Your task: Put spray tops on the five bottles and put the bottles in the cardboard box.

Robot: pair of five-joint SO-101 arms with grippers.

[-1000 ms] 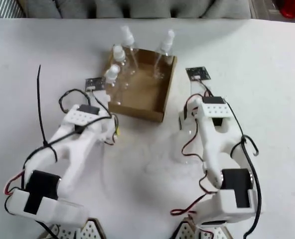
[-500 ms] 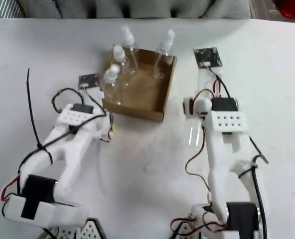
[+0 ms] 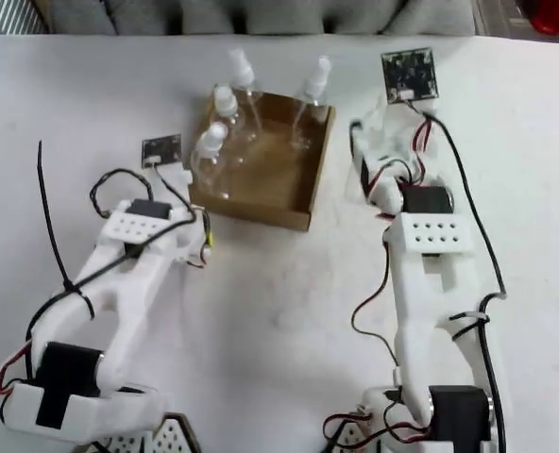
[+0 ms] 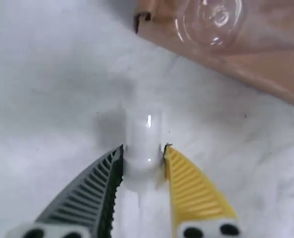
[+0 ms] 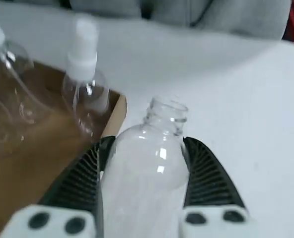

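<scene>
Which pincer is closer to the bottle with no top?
Right. The right pincer is clamped on the uncapped bottle; the left pincer sits across the cardboard box, holding a spray top.

White table [image 3: 261,311] w/ cardboard box [image 3: 261,209] on it, twd far edge.

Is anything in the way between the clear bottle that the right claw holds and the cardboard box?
Nothing visible does. The clear, uncapped plastic bottle in the right gripper is beside the brown cardboard box, with bare white table between them.
</scene>
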